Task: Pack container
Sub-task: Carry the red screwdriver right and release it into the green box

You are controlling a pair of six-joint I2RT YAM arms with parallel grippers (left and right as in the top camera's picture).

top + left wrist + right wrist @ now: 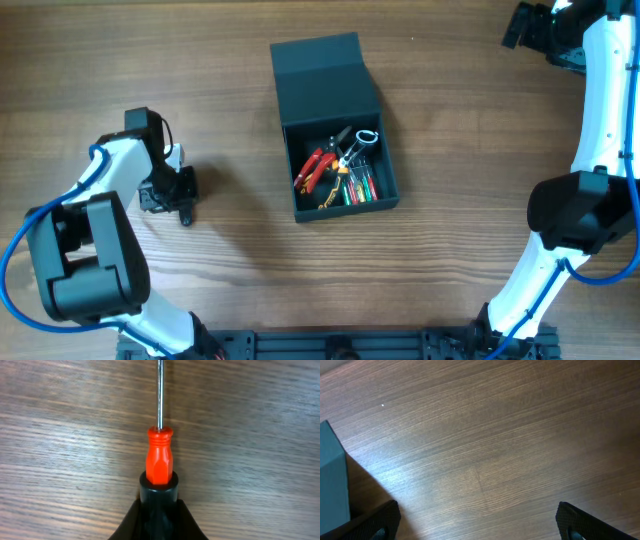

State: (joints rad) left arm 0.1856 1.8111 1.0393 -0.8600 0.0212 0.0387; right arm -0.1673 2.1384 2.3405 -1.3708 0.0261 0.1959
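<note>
At centre the container (348,209) stands open, its lid (322,78) laid back on the far side and tools (340,165) inside. It looks stiff, light and matte, best taken by the lid's free edge. The left gripper (159,505) is closed round an orange-handled screwdriver (160,460). The right gripper (533,28), far right, gapes wide and empty.

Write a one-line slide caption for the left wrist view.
Left gripper grips an orange-handled screwdriver by the end of its handle, with the metal shaft pointing away over the wooden table.
</note>
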